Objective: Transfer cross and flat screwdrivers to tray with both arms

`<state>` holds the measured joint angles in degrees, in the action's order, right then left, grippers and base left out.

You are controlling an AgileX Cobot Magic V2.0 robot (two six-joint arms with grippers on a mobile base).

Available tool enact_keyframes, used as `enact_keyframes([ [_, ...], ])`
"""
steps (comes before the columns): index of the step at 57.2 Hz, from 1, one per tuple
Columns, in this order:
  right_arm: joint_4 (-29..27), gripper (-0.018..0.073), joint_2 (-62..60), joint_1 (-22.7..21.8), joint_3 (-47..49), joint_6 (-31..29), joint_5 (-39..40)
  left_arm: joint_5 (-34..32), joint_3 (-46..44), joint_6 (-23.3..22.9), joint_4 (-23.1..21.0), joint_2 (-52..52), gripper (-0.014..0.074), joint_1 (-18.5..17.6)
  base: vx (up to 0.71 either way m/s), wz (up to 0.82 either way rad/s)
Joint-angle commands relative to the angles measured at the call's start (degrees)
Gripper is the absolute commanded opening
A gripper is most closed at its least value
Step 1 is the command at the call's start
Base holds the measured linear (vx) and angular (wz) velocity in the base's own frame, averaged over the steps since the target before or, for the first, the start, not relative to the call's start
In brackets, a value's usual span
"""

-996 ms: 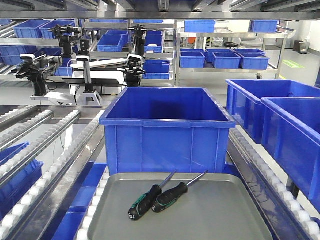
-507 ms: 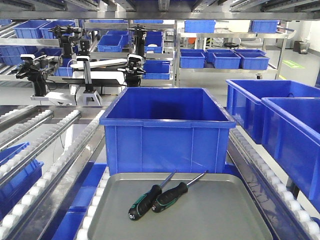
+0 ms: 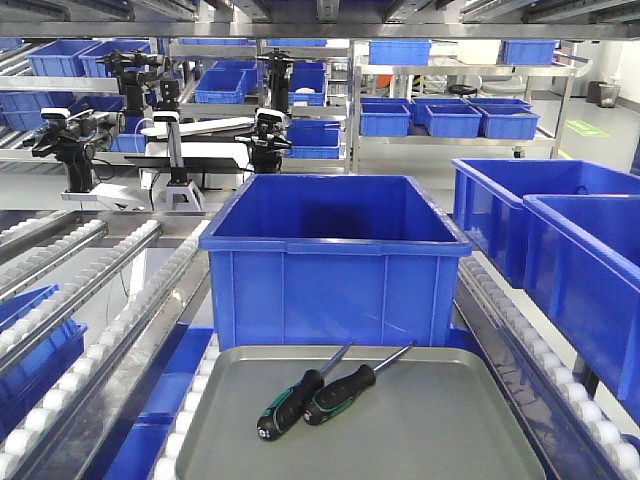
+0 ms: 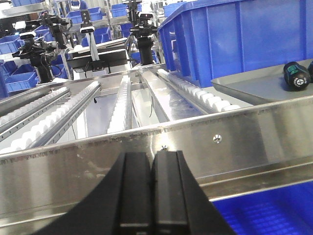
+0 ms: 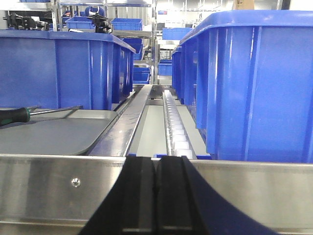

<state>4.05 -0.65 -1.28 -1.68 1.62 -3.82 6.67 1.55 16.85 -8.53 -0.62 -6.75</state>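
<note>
Nothing has moved since the earlier frames: the two screwdrivers lie in the same spot on the grey metal tray, and no arm enters the front view. The left-hand screwdriver and the right-hand screwdriver rest side by side, handles touching or nearly so, their thin shafts pointing away toward the big blue bin that stands just behind the tray. Which is cross and which is flat cannot be told. Both sets of jaws are pressed together and hold nothing: the left gripper sits low behind a steel conveyor rail, and the right gripper sits likewise behind its own stretch of rail. From the left jaws the tray lies ahead and to the right, beyond the rail, with a green-capped handle end just showing at the far right edge of that view. From the right jaws the tray lies ahead and to the left, with one handle and shaft visible at its near left. The task looks finished, both tools being in the tray. The remaining risk is small: if either arm swings forward without rising, it would strike the rail, and a knock to the tray, which sits on rollers, could shift it or set the round handles rolling toward the low rim.
</note>
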Motion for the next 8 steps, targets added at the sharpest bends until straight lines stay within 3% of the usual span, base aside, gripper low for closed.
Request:
enact_keyframes([
  [1,0.13,-0.0009,-0.69,-0.32,-1.05,-0.41,4.45,-4.28,1.72,-0.59,-0.21,-0.38,0.0002,0.04,0.0,0.0],
  [8,0.13,-0.0009,-0.69,-0.32,-1.05,-0.41,4.45,-4.28,1.72,-0.59,-0.21,-0.38,0.0002,0.04,0.0,0.0],
])
